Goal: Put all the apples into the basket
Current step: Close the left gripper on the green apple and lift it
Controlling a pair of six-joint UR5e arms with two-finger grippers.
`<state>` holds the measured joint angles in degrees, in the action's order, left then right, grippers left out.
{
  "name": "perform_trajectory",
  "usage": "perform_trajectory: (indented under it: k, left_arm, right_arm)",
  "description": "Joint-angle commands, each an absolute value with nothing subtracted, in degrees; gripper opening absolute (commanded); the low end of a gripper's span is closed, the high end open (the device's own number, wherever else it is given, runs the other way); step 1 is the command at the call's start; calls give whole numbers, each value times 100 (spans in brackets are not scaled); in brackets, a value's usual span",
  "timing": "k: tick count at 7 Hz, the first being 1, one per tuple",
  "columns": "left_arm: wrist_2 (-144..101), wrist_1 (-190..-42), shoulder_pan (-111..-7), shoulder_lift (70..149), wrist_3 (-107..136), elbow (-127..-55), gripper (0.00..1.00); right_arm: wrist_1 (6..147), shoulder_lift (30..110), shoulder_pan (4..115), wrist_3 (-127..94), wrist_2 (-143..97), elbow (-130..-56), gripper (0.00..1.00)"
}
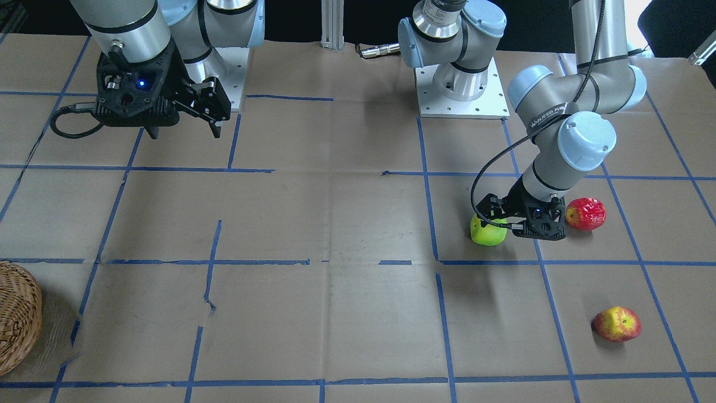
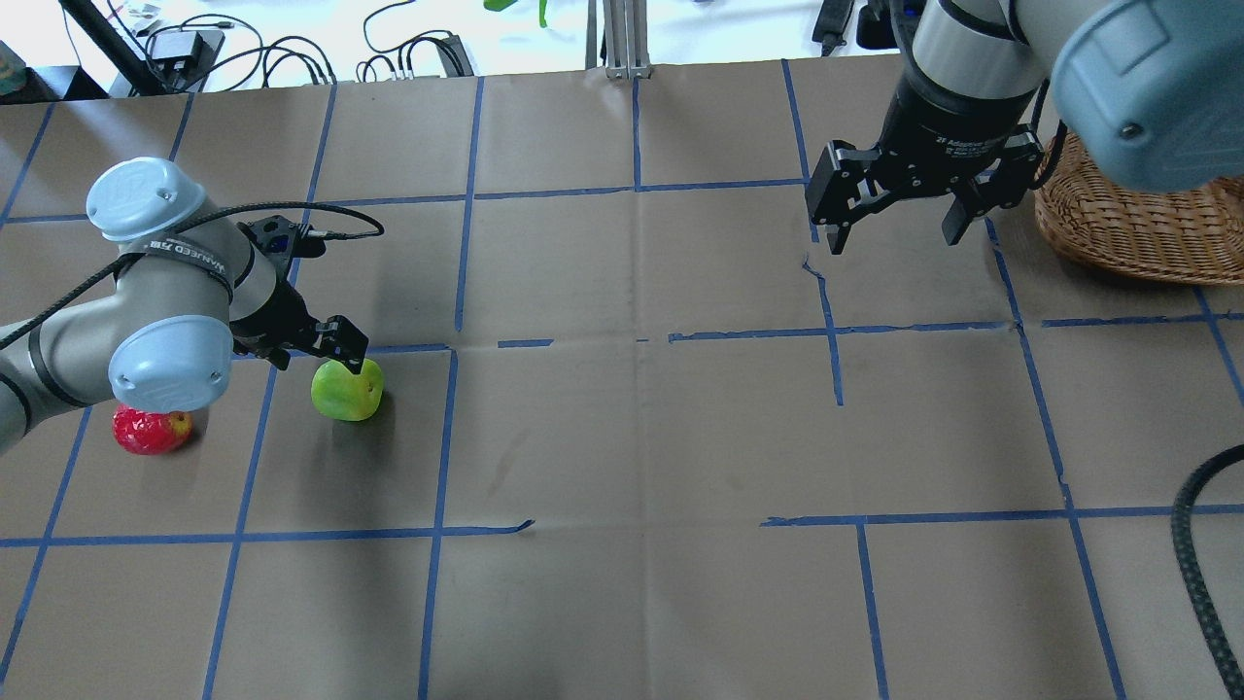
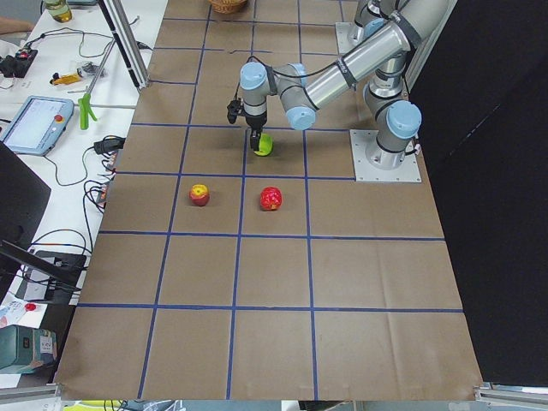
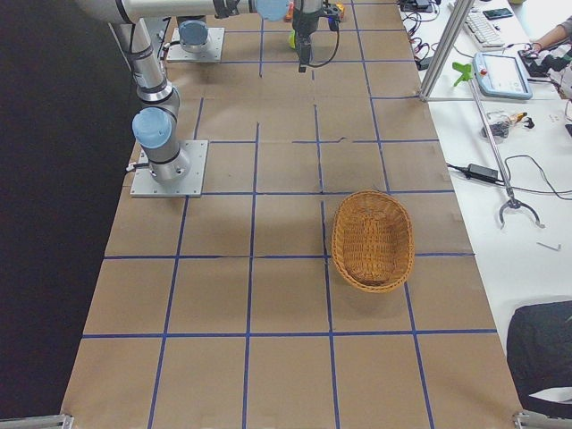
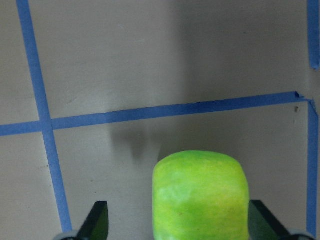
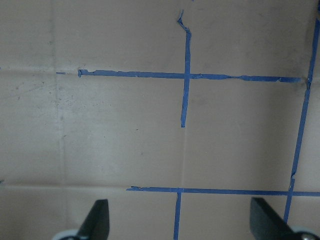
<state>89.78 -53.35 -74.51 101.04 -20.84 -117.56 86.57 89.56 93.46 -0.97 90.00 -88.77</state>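
1. The left gripper (image 5: 179,206) has its jaws spread above the green apple (image 5: 200,195), not yet pinching it. One finger (image 5: 100,222) stands clear of the fruit, while the other is still above its height, not touching; the apple sits off-centre below the gap.
2. The green apple rests on the table (image 2: 632,437) beside a blue tape line. It looks smooth, glossy and rounded, so I judge it firm, light and a little slippery. The best hold is probably across its widest middle, with the pads level; too high on the curve and it may squirt out.
3. Because it is off-centre, closing may nudge or roll it before both pads bear.
4. The red apple (image 1: 585,214) lies just behind the left wrist, and the blushed apple (image 1: 617,324) is well apart from both, nearer the operators' edge.
5. The right gripper (image 2: 892,238) hangs above bare table with its jaws wide apart and nothing between them.
6. The basket (image 2: 1118,228) stands beside the right arm, far across the table from all three apples and holding none.
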Motion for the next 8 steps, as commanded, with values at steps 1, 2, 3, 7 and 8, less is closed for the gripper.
perform_trajectory:
  k: [1, 2, 3, 7, 8]
  left_arm:
    - [8756, -5387, -7479, 10064, -1768, -11786, 97]
    - [8684, -5388, -7479, 10107, -1732, -11786, 97]
    - [8684, -5396, -7471, 10125, -1758, -11795, 97]
    - [8701, -5115, -7427, 10582, -1566, -11804, 76]
    - [8701, -5194, -7470, 10521, -1443, -11804, 53]
  right_arm:
    - [8657, 8956, 9343, -97, 9000, -8877, 100]
    - [8657, 8956, 9343, -97, 9000, -8877, 100]
    - [8657, 8956, 9343, -97, 9000, -8886, 100]
    - [8657, 8956, 9343, -97, 8991, -8894, 100]
    - [8657, 8956, 9343, -97, 8991, -8895, 100]
